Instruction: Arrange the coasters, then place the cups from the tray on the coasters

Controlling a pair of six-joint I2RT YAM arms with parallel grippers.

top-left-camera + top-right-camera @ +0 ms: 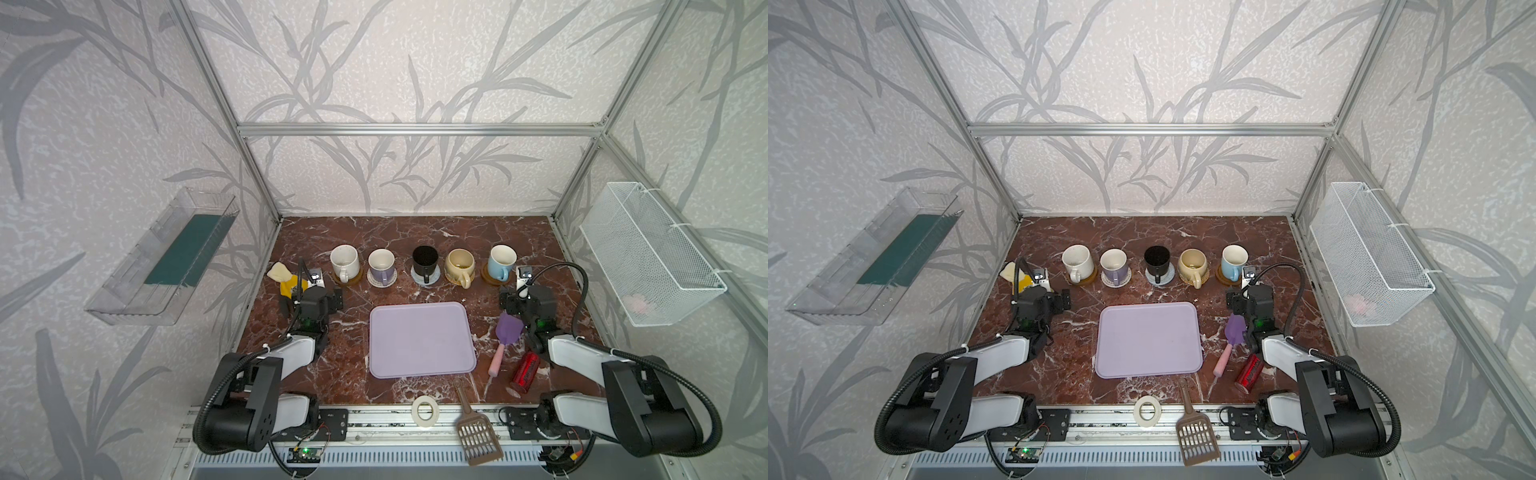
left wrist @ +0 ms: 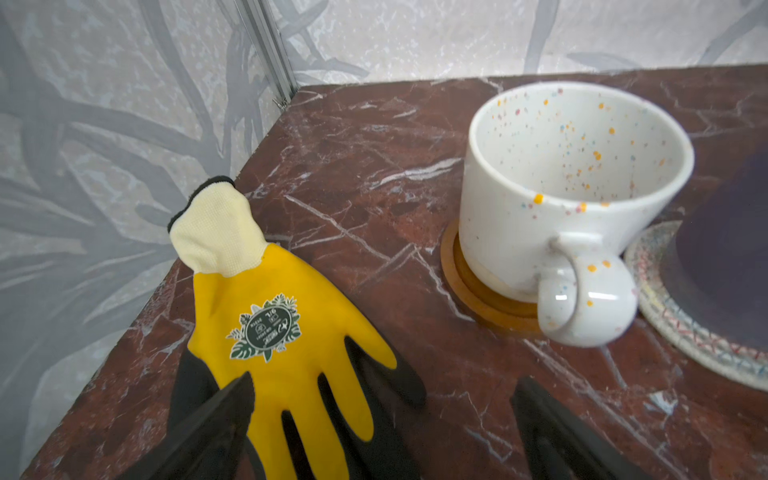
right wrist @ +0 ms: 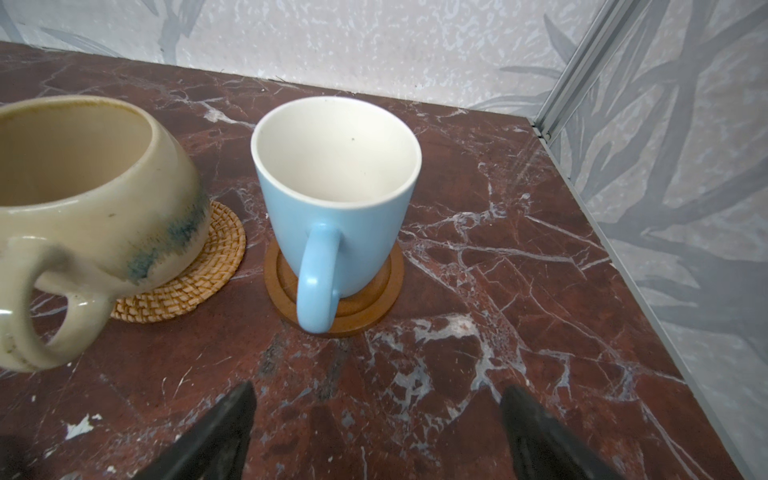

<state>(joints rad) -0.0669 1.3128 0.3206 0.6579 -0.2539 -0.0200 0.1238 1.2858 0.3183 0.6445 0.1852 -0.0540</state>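
Cups (image 1: 1156, 258) are all standing in a row on the bench (image 1: 415, 232), at 12 o'clock from the tray (image 1: 422, 345). Each is sitting on its own coaster (image 3: 374, 309). From 9 o'clock to 3 o'clock they are the white speckled mug (image 1: 345, 261), the lavender mug (image 1: 381, 266), the black mug (image 1: 424, 259), the cream-yellow mug (image 1: 460, 266) and the light blue mug (image 1: 501, 261). Their handles are pointing to about 6 o'clock.

The tray is lying bare. The left end effector (image 2: 384, 380) is spread wide and holding nothing, and the white speckled mug is standing near it at 1 o'clock. The right end effector (image 3: 379, 388) is spread wide and holding nothing too, and the light blue mug is standing near it at 11 o'clock.

I think the job is looking done. The next move is probably pulling both arms toward 6 o'clock, away from the handles.
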